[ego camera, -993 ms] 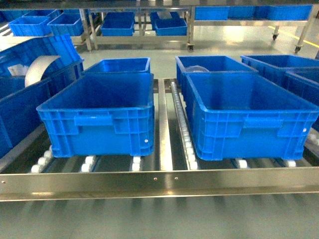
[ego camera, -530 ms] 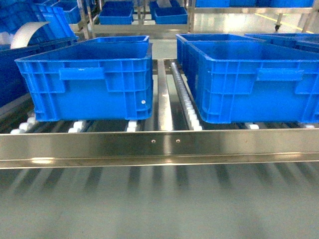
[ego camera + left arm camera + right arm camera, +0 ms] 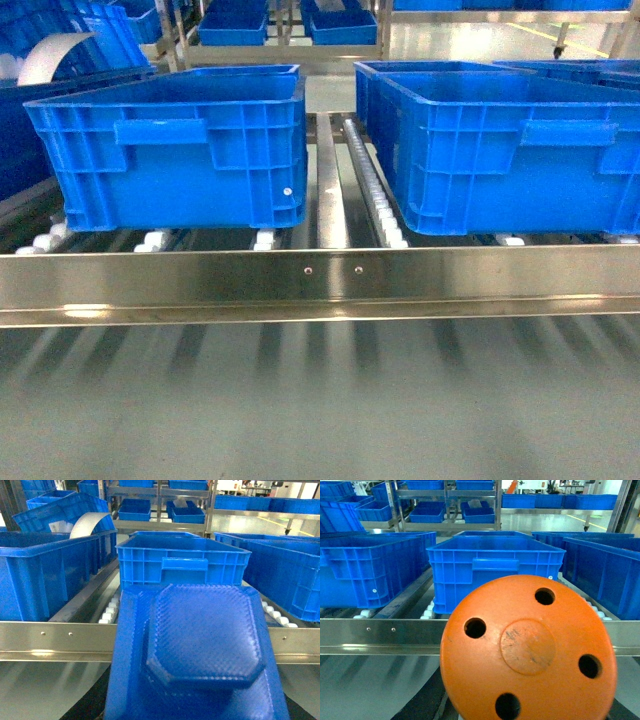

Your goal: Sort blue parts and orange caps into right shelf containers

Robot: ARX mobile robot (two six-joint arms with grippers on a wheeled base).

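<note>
1. Left gripper: only partly visible in the left wrist view. A blue part (image 3: 200, 650) fills the near foreground there, a flat plate with a raised octagonal textured top. Dark finger edges show at both sides of the part, so the gripper is closed on it.
2. Right gripper: likewise only partly visible in the right wrist view. An orange cap (image 3: 527, 647), round and domed, with four dark holes around a raised centre disc, fills the near foreground. The jaws are closed on the cap.
3. Neither arm nor either piece appears in the head view.
4. Just beyond both pieces runs a steel rail (image 3: 320, 285) across the near edge of the shelf, with two small screws near its middle.
5. Behind the rail, a left crate (image 3: 175, 150) and a right crate (image 3: 510, 150), both blue, sit on roller tracks, well apart, with a roller strip (image 3: 370, 190) between them.
6. The left wrist view faces the end wall and handle of a blue crate straight ahead of the blue part; the right wrist view faces another crate end ahead of the orange cap.
7. Only the upper inner walls of the crates are visible from this low angle.
8. Far background: metal racks with more blue bins (image 3: 232, 25); a curved white sheet (image 3: 50, 55) rises from a bin at far left.
</note>
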